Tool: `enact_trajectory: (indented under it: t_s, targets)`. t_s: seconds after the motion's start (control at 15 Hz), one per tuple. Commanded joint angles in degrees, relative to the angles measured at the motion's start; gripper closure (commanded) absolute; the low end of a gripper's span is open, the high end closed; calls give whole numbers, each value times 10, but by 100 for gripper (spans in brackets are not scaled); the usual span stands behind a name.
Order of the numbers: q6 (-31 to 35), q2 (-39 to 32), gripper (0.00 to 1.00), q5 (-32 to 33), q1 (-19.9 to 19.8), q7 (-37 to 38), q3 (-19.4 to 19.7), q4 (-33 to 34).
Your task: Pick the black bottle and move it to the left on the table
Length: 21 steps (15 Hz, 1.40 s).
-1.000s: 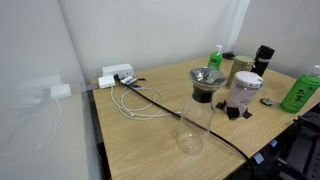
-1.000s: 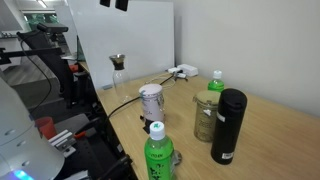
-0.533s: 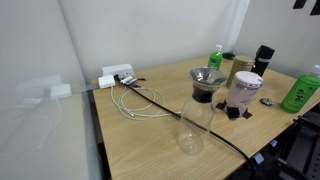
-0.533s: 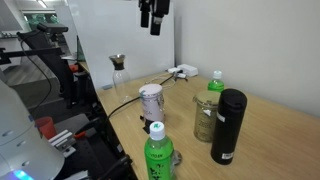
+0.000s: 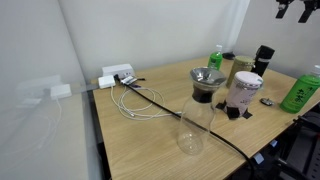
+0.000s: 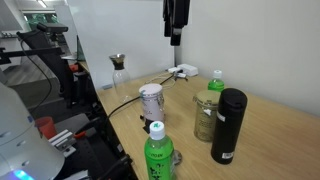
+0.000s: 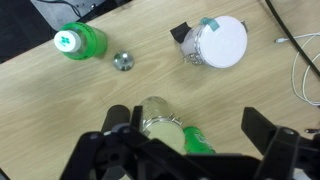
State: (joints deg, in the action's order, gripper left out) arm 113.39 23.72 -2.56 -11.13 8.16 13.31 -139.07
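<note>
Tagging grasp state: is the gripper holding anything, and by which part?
Nothing held. The gripper hangs open above the light wood-grain table; the all-black cylindrical bottle stands there untouched.

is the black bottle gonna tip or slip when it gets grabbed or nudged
Probably stiff: the black bottle looks like a rigid cylinder, so it shouldn't deform. It stands tall and narrow on the table, so a high push may tip it. Its smooth side could slip in a light grip; its weight can't be judged.
</note>
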Motion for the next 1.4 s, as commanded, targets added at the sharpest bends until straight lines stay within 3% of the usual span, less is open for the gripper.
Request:
enact_trajectory:
  t_s: [0.0, 0.2, 0.67, 0.93, 1.0, 1.33]
  targets:
    - [-1, -1, 0, -4, -10, -4, -9, 1]
    - [-1, -1, 0, -4, -10, -4, -9, 1]
    - [158, -81, 0, -12, -46, 181, -12, -9]
    - [210, -132, 0, -9, -75, 276, -3, 4]
    - [197, -118, 0, -3, -67, 238, -2, -4]
    - [199, -120, 0, -2, -68, 242, -5, -3]
